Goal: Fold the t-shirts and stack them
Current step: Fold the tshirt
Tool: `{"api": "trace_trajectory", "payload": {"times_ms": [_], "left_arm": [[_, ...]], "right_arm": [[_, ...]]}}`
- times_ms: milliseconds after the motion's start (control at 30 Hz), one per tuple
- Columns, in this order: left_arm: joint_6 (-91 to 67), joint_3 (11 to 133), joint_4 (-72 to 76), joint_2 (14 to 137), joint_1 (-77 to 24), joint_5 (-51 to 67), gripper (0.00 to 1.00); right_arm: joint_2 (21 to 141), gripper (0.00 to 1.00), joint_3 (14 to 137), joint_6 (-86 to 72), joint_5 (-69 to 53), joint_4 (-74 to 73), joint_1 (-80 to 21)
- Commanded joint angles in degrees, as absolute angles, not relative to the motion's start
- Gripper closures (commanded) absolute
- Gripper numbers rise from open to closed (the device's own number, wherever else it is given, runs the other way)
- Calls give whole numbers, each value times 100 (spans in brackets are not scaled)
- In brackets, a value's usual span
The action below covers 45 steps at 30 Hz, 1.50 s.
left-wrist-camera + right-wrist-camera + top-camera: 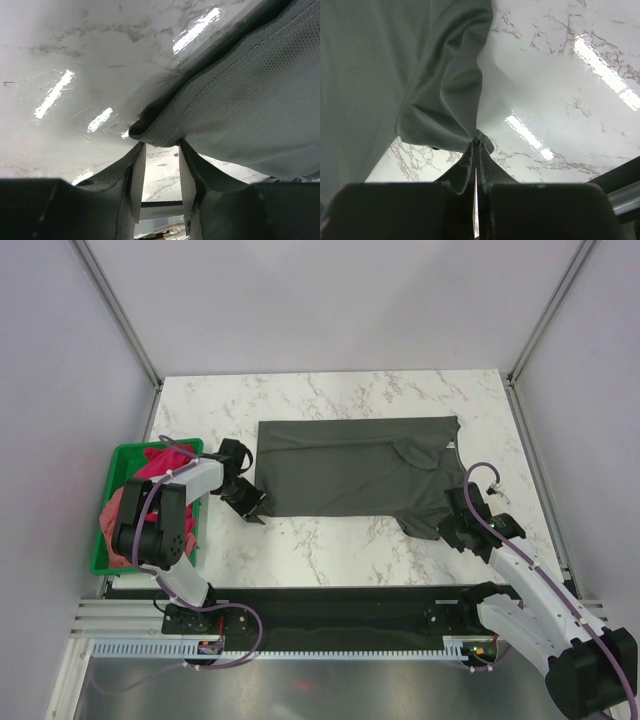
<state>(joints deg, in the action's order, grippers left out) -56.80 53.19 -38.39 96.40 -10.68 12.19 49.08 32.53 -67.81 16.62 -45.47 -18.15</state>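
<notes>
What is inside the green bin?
Bunched magenta cloth at the far end, paler salmon cloth nearer. The left arm covers much of the green bin, so anything beneath is hidden.

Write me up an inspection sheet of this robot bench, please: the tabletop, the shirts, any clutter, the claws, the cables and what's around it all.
Surface: white marble-pattern table, glossy, with lamp reflections.
Job's things: dark grey t-shirt spread mostly flat across the middle, its right end rumpled; pink cloth bunched in the green bin at the table's left edge.
Clutter: nothing seen beyond the bin.
Grippers: left gripper open, with the shirt's hem at its fingertips, not clamped; right gripper shut on a gathered fold of the grey shirt.
Cables: purple cables loop along both arms and near their bases.
Surroundings: plain pale walls with slanted metal frame posts; a metal rail along the near edge.
</notes>
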Motion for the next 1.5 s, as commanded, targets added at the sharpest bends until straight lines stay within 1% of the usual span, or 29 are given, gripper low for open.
{"api": "trace_trajectory", "payload": {"times_ms": [0, 33, 267, 500, 733, 833, 867, 933, 1067, 1233, 1467], "left_arm": [[-5845, 5309, -3595, 9783, -1099, 756, 60], [-5836, 5282, -3586, 9660, -1099, 721, 60], [-6231, 5133, -3604, 8992, -1099, 325, 53], [-6495, 5168, -3604, 9052, -1099, 149, 53], [-6548, 5291, -3604, 9290, -1099, 123, 55], [-6469, 5344, -3612, 9290, -1090, 27, 67], [-6434, 5361, -3604, 9273, -1090, 9, 80], [-6294, 5431, -3604, 9203, -1090, 9, 98], [-6126, 5607, -3595, 9062, -1107, -237, 98], [-5906, 6002, -3604, 9298, -1116, -185, 98], [-5941, 6407, -3612, 9676, -1108, -97, 98]], "right_arm": [[4764, 100, 3498, -6636, 1819, -4500, -1837], [4746, 100, 3507, -6627, 1828, -4509, -1837], [4737, 100, 3516, -6592, 1802, -4482, -1828], [4702, 100, 3437, -6592, 1758, -4412, -1828], [4650, 100, 3472, -6539, 1845, -4412, -1837], [4588, 100, 3489, -6487, 1977, -4465, -1828], [4579, 100, 3498, -6460, 2073, -4465, -1837], [4579, 100, 3524, -6364, 2170, -4474, -1837], [4719, 100, 3647, -5960, 2373, -4106, -1837], [5079, 100, 3981, -5485, 2338, -3613, -1837], [6071, 100, 4902, -4888, 2873, -3341, -1828]]}}
